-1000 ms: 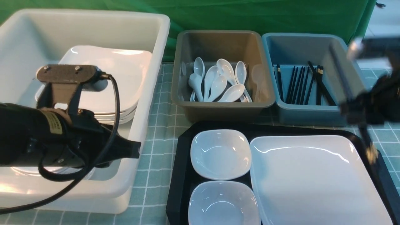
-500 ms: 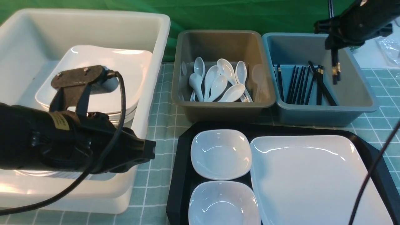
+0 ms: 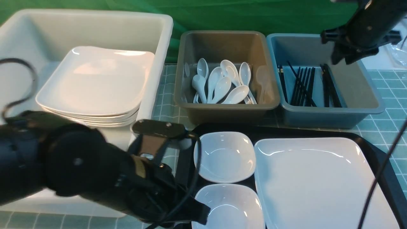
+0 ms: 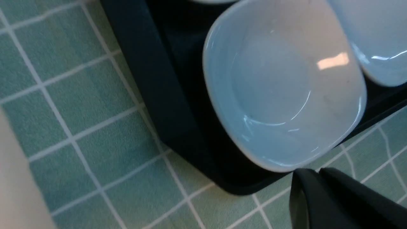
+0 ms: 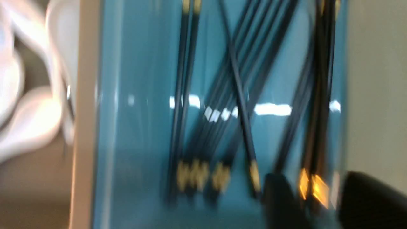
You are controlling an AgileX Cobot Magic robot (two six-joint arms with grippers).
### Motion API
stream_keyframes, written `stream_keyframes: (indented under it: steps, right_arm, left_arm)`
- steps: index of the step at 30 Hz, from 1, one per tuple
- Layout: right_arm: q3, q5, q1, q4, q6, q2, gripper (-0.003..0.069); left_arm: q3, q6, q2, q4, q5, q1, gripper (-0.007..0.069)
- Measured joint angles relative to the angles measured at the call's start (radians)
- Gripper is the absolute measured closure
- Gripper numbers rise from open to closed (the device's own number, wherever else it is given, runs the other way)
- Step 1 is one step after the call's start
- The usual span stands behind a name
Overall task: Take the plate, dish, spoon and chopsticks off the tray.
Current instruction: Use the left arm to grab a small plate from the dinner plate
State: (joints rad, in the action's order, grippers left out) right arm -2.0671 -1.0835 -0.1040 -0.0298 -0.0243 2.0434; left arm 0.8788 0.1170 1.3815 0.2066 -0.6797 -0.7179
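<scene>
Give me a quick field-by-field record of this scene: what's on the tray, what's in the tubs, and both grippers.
tray: black; holds plate and two small bowls
plate: tray's right side
small bowls: tray's left side
grey tub: white spoons
blue tub: black chopsticks
left gripper: jaws shut, empty, by near bowl
right gripper: jaws open, empty, above blue tub

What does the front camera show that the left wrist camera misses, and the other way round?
Only the front view: the stacked plates in the white tub, the grey tub of spoons, the blue tub of chopsticks, and the right arm above it. Only the left wrist view: the tray's near corner, which the left arm hides from the front, and the left end effector plainly shut. Both: the nearer small bowl, the large plate's edge, the black tray and the checked cloth.
</scene>
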Motion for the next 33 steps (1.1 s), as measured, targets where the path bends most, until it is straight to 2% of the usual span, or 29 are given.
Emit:
stream_keyframes:
  steps: [1,2,3,7,11,14,15,16,18,22,25,29,33]
  right_arm:
    - [0.0,-0.047,0.0,0.001,-0.018,-0.047,0.0574]
    - [0.001,-0.047,0.0,0.001,-0.018,-0.054,0.0574]
    - [0.013,-0.047,0.0,-0.005,-0.038,-0.115,0.0613]
    - [0.094,-0.048,0.0,-0.015,-0.054,-0.25,0.0632]
    - [0.332,-0.045,0.0,-0.019,-0.066,-0.47,0.0636]
    - [0.554,0.007,0.0,-0.038,-0.068,-0.624,0.0636]
    - [0.567,0.018,0.0,-0.038,-0.068,-0.643,0.0636]
    - [0.685,0.068,0.0,-0.043,-0.068,-0.72,0.0636]
    - [0.776,0.111,0.0,-0.046,-0.068,-0.788,0.0636]
    - [0.933,0.195,0.0,-0.049,-0.068,-0.91,0.0636]
    - [0.986,0.212,0.0,-0.05,-0.068,-0.953,0.0636]
    - [0.997,0.221,0.0,-0.051,-0.068,-0.967,0.0631]
    - [0.997,0.222,0.0,-0.051,-0.068,-0.967,0.0624]
  left_arm:
    - [0.029,0.02,0.026,-0.01,-0.023,-0.002,0.0615]
    - [0.034,0.02,0.031,-0.012,-0.027,-0.002,0.0615]
    - [0.078,0.049,0.079,-0.046,-0.06,-0.005,0.0615]
    - [0.166,0.101,0.155,-0.124,-0.116,-0.008,0.0615]
    - [0.235,0.118,0.232,-0.2,-0.116,-0.007,0.0594]
    - [0.248,0.119,0.287,-0.236,-0.085,-0.007,0.053]
    - [0.248,0.119,0.29,-0.236,-0.083,-0.007,0.053]
    - [0.253,0.119,0.319,-0.26,-0.067,-0.007,0.0463]
    - [0.253,0.119,0.341,-0.269,-0.049,-0.007,0.0407]
    - [0.253,0.119,0.389,-0.277,0.008,-0.007,0.0239]
    - [0.257,0.119,0.419,-0.278,0.06,-0.007,0.0154]
    - [0.261,0.115,0.459,-0.263,0.1,-0.008,0.0119]
    - [0.263,0.107,0.485,-0.233,0.111,-0.008,0.0153]
